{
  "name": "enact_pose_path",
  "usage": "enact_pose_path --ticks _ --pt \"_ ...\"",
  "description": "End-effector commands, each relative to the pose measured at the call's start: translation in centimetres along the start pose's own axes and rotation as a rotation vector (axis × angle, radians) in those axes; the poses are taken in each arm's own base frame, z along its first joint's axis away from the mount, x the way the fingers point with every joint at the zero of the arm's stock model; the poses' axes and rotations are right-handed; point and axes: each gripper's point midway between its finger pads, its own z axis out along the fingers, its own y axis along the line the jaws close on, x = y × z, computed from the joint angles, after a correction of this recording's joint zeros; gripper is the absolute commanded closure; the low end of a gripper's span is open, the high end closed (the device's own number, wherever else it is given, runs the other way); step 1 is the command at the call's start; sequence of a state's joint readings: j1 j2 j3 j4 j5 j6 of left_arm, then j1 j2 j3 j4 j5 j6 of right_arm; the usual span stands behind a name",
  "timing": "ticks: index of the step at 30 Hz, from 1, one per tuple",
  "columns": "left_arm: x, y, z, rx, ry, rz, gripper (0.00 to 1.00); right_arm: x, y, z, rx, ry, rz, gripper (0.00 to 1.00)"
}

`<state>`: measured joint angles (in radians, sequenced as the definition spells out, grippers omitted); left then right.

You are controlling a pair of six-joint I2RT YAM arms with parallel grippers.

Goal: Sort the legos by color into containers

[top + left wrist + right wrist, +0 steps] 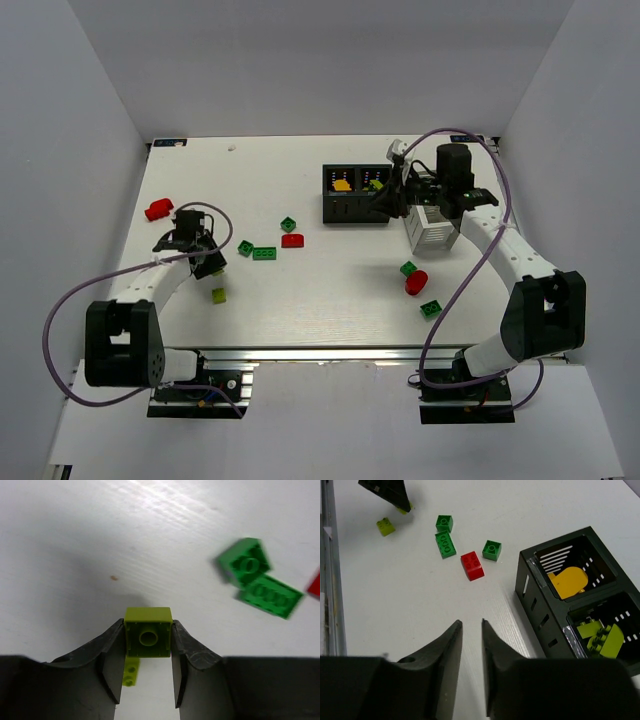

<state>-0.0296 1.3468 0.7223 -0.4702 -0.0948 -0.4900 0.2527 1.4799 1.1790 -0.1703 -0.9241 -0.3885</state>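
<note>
Lime lego (148, 639) clamped in left gripper (148, 627), arm crooked low over table (330, 295); right gripper (471, 624) beside black box (540, 607), narrowly parted, empty.

Worktop (330, 335): white
Far right: black box (345, 210), white basket (432, 238)
Centre: green bricks (264, 254), red brick (292, 240)
Near left: loose lime brick (218, 295)
Right: rounded red brick (416, 283)

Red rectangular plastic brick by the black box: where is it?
The red brick lies mid-table in the top view, left of the black box, just below a green square brick.
</note>
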Motion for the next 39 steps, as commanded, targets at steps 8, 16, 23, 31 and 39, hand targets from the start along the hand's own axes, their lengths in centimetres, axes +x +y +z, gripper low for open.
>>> enact_pose_path --ticks 8,16,23,31,39 --pt "-4.1 -14.8 -10.2 0.565 -0.176 0.06 0.88 -5.2 -5.8 -4.1 0.268 -0.12 0.066 1.0" --pt "-3.3 -28.1 -14.5 0.84 -0.202 0.243 0.89 -6.0 -6.8 -5.7 0.338 -0.131 0.064 1.0" --pt "-3.2 -37.9 -14.6 0.948 -0.191 0.429 0.88 -5.8 -6.3 -7.3 0.373 -0.14 0.045 1.0" --pt "-3.4 -45.3 -13.2 1.006 -0.23 0.521 0.88 -5.1 -6.1 -8.7 0.411 -0.141 0.047 1.0" --pt "-4.4 -48.5 -10.6 0.978 -0.292 0.534 0.88 -5.1 -6.1 -9.5 0.43 -0.157 0.026 1.0"
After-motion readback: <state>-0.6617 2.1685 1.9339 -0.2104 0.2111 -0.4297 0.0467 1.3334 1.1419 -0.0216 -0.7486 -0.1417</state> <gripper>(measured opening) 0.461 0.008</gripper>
